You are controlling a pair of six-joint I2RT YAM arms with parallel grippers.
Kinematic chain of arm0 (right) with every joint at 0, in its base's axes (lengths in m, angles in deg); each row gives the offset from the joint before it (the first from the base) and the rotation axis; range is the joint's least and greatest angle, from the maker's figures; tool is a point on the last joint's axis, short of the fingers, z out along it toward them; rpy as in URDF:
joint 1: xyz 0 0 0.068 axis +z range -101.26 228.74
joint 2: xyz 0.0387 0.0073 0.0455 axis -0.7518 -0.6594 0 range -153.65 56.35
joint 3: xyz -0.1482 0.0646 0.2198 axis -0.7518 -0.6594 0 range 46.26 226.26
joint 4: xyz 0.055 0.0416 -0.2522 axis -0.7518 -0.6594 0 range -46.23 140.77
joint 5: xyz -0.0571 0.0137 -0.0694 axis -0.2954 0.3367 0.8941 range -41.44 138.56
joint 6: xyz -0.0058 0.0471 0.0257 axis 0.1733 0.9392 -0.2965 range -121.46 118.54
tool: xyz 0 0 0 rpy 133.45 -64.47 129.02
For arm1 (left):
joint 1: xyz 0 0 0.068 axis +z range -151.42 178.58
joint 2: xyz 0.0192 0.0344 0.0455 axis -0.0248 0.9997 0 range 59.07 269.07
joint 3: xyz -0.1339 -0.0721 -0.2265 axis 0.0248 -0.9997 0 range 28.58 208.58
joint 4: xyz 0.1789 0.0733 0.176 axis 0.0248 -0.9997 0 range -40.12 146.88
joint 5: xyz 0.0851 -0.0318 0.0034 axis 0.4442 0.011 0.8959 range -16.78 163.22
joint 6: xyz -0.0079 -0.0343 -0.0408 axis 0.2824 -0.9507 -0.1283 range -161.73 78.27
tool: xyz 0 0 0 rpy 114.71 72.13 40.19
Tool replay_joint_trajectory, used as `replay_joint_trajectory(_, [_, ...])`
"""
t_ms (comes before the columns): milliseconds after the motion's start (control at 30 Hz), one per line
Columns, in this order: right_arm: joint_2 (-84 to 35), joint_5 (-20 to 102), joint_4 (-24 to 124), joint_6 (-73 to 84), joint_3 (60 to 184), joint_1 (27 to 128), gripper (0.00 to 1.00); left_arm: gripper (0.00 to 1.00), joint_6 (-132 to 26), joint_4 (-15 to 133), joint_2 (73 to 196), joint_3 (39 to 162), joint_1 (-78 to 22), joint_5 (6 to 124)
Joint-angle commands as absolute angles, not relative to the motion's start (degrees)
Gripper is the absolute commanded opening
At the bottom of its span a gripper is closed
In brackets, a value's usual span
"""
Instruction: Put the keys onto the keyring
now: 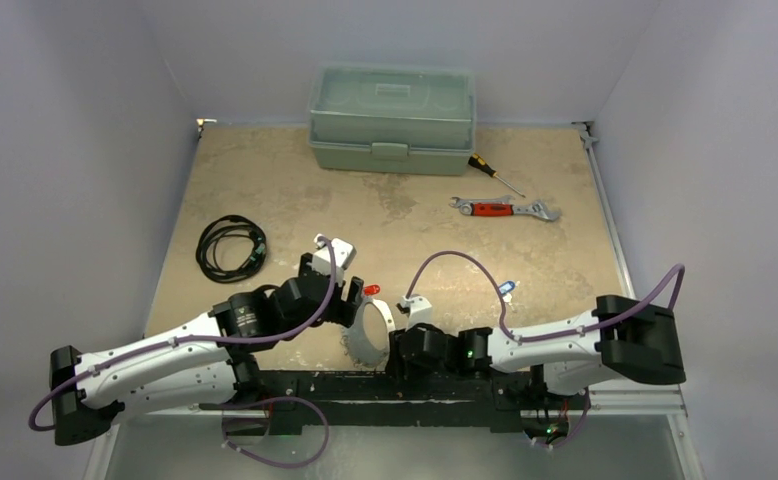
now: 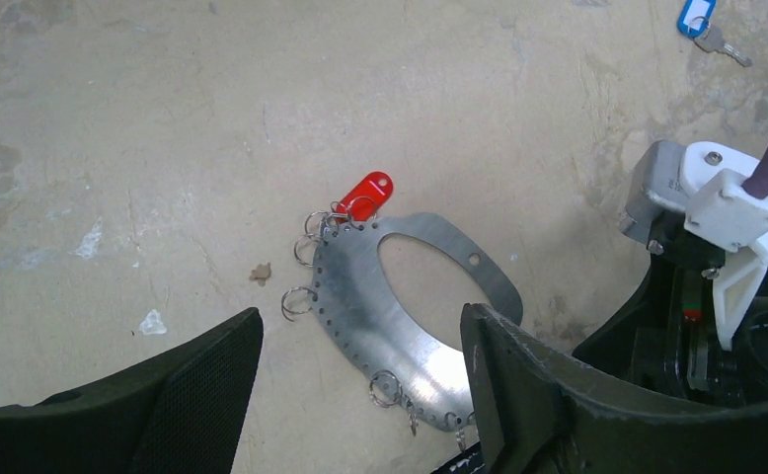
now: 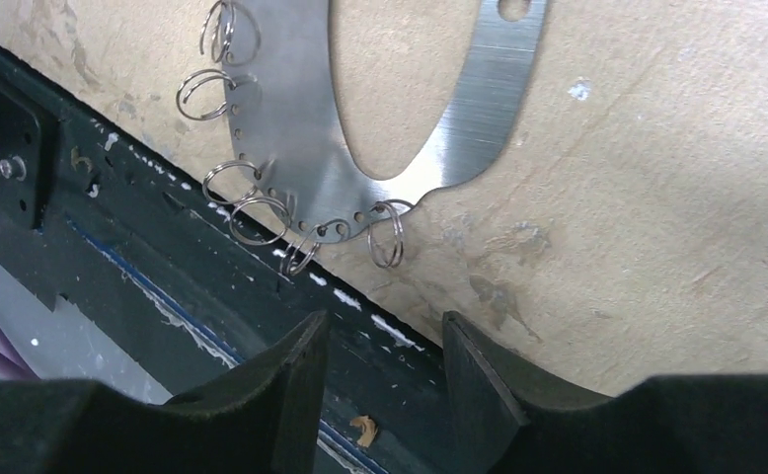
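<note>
The left gripper (image 2: 360, 324) is hovering well above the tan tabletop (image 1: 265, 180), its black fingers spread wide and gripping nothing. Between the two arms the keyring (image 3: 306, 118), a flat silver plate with an oval cutout and small split rings along its perforated edge, is lying by the table's front edge. A red key tag (image 2: 368, 191) is touching its far rim among the rings; whether it is hooked on is unclear. The right gripper (image 3: 385, 331) is facing the plate with its fingers parted and empty. The blue-tagged key (image 1: 506, 290) is lying farther right, well apart.
</note>
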State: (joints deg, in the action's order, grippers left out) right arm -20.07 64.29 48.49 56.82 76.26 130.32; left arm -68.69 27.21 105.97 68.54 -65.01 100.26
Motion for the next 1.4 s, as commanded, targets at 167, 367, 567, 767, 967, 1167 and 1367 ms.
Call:
replay_joint_trajectory(167, [-21.1,67.4,57.2,62.2,73.0,128.2,0.4,0.72,-69.3,29.1,105.0,68.2,-65.9,98.5])
replay_joint_trajectory(367, [-22.2,67.1,60.1,63.4,71.4,126.6,0.34,0.71,-69.2,29.2,104.9,68.2,-66.9,98.7])
replay_joint_trajectory(567, [-23.9,66.0,61.7,63.5,71.4,126.5,0.27,0.71,-68.9,29.1,105.1,68.4,-67.0,98.6])
replay_joint_trajectory(767, [-24.6,65.8,62.0,63.8,71.0,126.5,0.13,0.71,-68.8,29.2,104.6,68.4,-67.3,98.5])
replay_joint_trajectory(967, [-23.3,66.8,57.6,60.0,73.9,126.5,0.0,0.71,-67.5,29.7,103.8,68.5,-67.3,97.1])
replay_joint_trajectory(1167, [-17.6,70.5,45.1,46.3,81.8,126.5,0.0,0.7,-58.9,32.2,102.2,70.2,-67.3,89.3])
replay_joint_trajectory(1367, [-8.0,71.5,40.9,27.2,86.3,126.5,0.0,0.68,-42.7,40.0,94.6,67.7,-67.3,75.6])
